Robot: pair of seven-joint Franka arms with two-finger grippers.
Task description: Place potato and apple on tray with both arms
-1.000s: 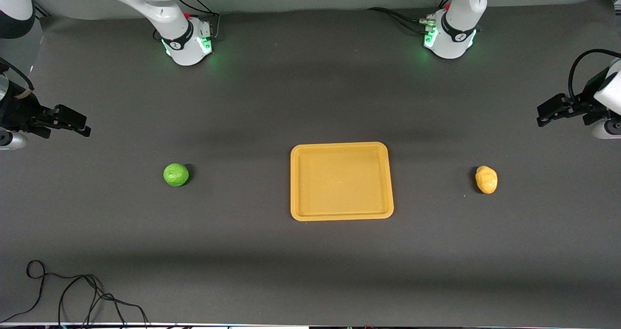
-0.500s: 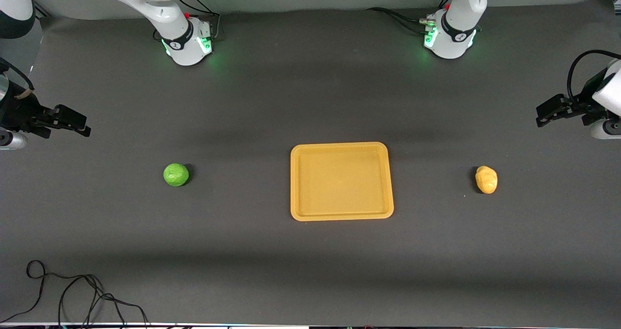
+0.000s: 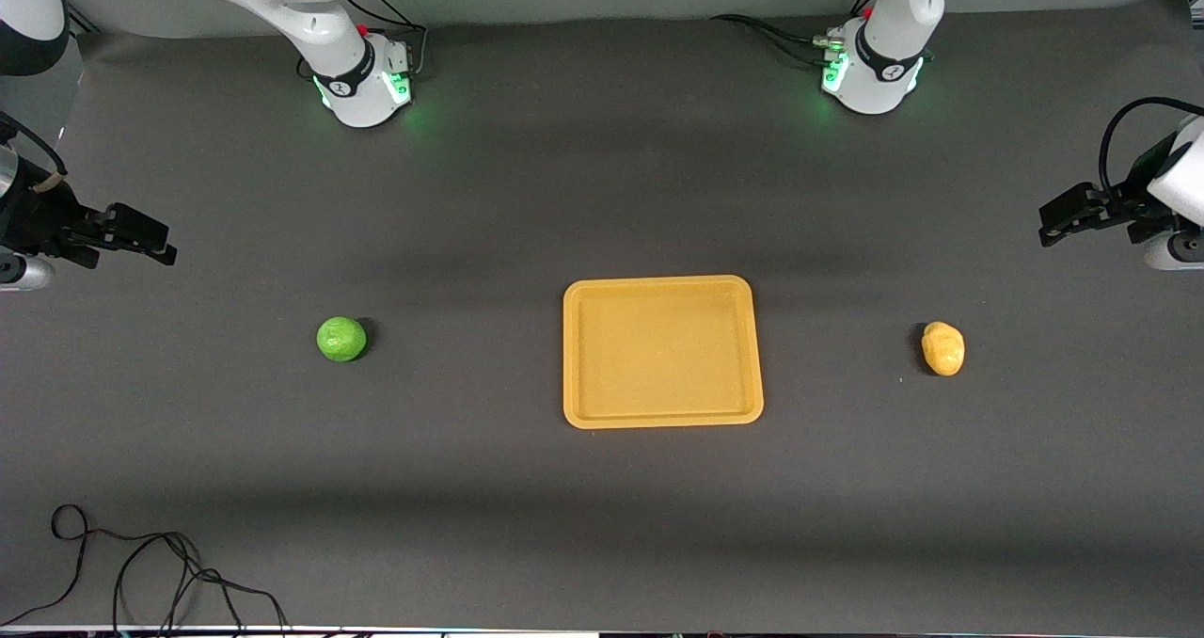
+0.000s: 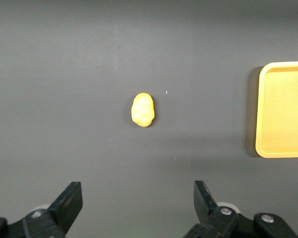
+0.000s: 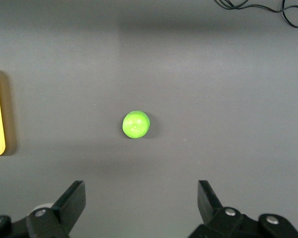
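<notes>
The green apple [image 3: 340,339] lies on the dark table toward the right arm's end. The yellow-orange potato [image 3: 942,348] lies toward the left arm's end. The empty tray [image 3: 568,351] sits between them. My right gripper [image 3: 160,246] hangs open and empty over the table's edge at its own end, well apart from the apple. My left gripper [image 3: 1052,227] hangs open and empty over the edge at its own end, apart from the potato. The left wrist view shows the potato [image 4: 142,109], the tray [image 4: 283,116] and the open gripper [image 4: 137,191]. The right wrist view shows the apple [image 5: 136,124] and the open gripper [image 5: 141,191].
A loose black cable [image 3: 141,572] lies at the table's near corner at the right arm's end, and it also shows in the right wrist view [image 5: 258,7]. The two arm bases [image 3: 362,83] stand along the table's top edge.
</notes>
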